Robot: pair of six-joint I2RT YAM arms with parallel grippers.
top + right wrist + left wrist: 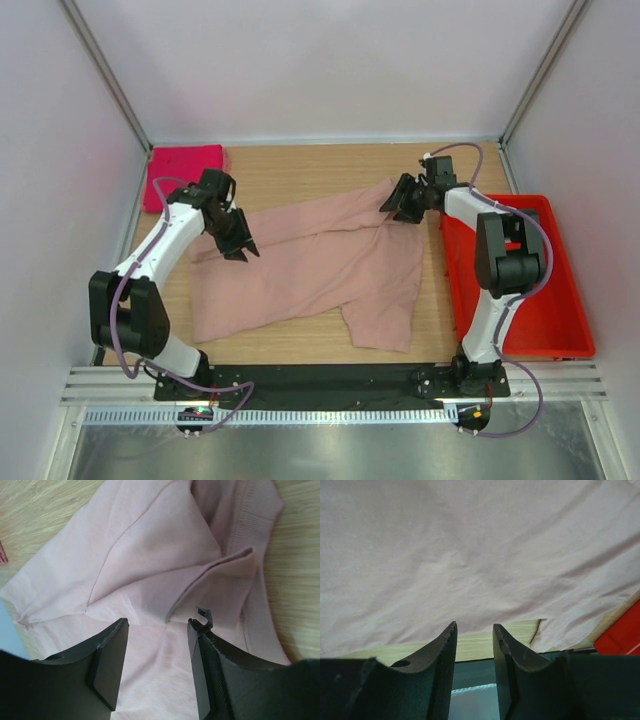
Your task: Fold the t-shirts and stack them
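Note:
The pale dusty pink t-shirt [310, 270] lies spread and rumpled across the middle of the wooden table, its print not showing. The bright magenta-pink t-shirt [183, 172] lies folded at the far left corner. My left gripper [240, 245] hovers over the pale shirt's left part, open and empty; the left wrist view shows the pale cloth [470, 555] ahead of its fingers. My right gripper [397, 207] is open over the shirt's far right corner, where the ribbed collar [250, 535] and folds [150, 555] lie between and beyond its fingers.
A rigid red plastic bin [545, 290] stands at the table's right side, beside the right arm, and shows in the left wrist view [620, 635]. Grey enclosure walls surround the table. Bare wood [300, 165] lies behind the pale shirt.

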